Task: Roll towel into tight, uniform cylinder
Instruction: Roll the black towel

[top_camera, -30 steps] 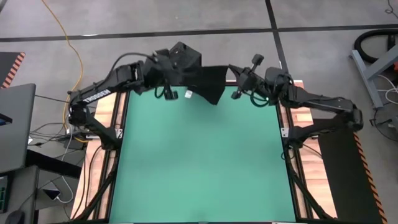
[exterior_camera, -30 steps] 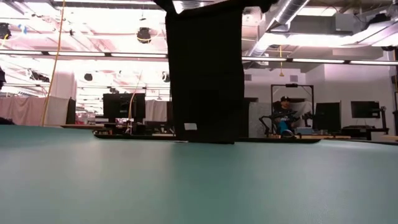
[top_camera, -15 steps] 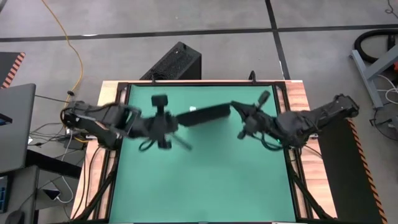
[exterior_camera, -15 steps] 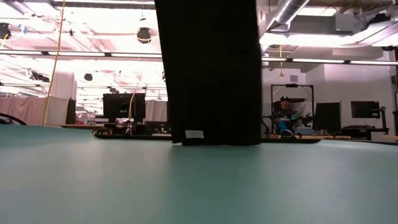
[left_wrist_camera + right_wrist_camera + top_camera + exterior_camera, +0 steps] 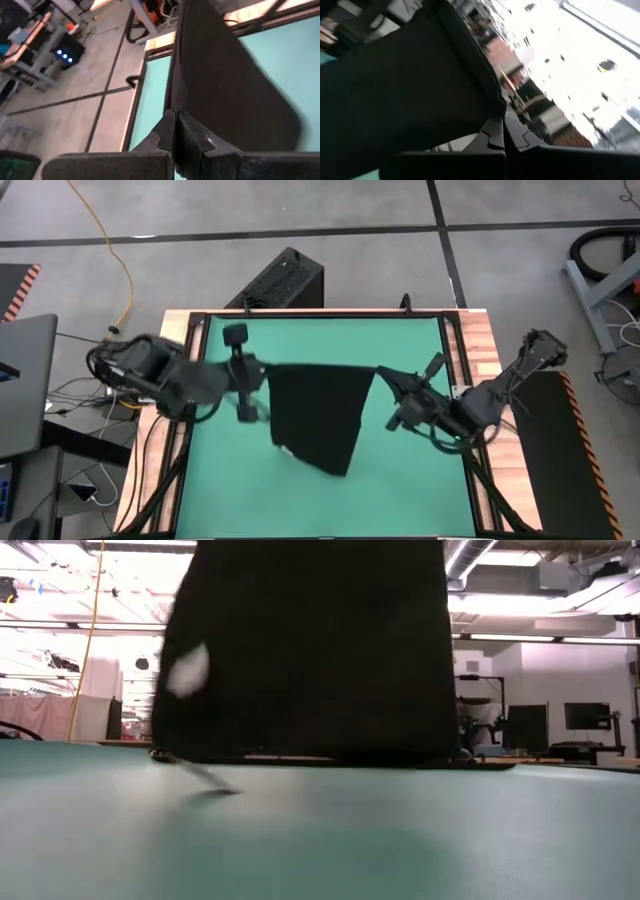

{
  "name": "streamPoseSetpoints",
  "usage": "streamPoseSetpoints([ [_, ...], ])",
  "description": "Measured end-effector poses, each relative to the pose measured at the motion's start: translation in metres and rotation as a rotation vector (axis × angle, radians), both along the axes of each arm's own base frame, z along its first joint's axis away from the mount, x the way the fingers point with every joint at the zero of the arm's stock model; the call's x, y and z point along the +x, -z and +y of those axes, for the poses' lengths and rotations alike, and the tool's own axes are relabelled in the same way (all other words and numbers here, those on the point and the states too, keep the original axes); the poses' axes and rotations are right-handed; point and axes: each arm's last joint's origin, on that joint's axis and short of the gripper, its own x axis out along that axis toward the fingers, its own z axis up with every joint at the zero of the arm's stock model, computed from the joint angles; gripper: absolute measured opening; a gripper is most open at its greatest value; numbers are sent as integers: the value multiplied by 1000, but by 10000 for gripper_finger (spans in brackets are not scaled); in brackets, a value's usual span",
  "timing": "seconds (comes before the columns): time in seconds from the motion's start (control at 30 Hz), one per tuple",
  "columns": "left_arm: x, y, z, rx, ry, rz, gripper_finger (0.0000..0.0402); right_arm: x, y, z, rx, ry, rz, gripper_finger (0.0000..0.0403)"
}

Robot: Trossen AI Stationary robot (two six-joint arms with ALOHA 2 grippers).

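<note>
The black towel (image 5: 318, 415) hangs spread over the middle of the green mat (image 5: 400, 485), stretched between both arms. The left gripper (image 5: 262, 370) is clenched on one top corner, the right gripper (image 5: 378, 373) on the other. The towel's lower edge hangs above the mat (image 5: 320, 830), and its white tag (image 5: 188, 670) shows near one side.

arms: two, dark matte black, jointed segments, blocky housings
cables: black loops hang beside each arm's wrist, about 6 o'clock
left gripper (image 5: 175, 122): two black angular fingers, stepped edges
right gripper (image 5: 502, 131): two black angular fingers, same stepped profile
</note>
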Motion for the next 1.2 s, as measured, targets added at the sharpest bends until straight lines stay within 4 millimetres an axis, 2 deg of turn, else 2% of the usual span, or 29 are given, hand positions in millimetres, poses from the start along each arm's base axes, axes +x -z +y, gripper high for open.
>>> streamPoseSetpoints([
  [0.1,6,10,22,-43,-51,81,0,11,15,-16,26,75,21,0],
  [0.2,16,30,46,-94,-97,193,0,22,37,-36,74,120,66,0],
  [0.3,32,63,71,-130,-136,310,0,29,61,-60,242,75,120,0],
  [0.37,41,89,87,-163,-135,390,0,36,76,-76,338,104,174,0],
  [0.53,58,151,123,-146,-128,473,0,51,107,-107,353,277,327,0],
  [0.7,61,189,155,-111,-162,469,0,75,141,-141,370,381,488,0],
  [0.97,52,222,186,-139,-228,465,0,105,196,-203,446,442,652,0],
  [1.07,49,227,191,-123,-223,492,8,113,205,-221,470,414,643,4],
  [1.2,45,229,196,-102,-214,533,47,114,210,-242,481,416,620,15],
])
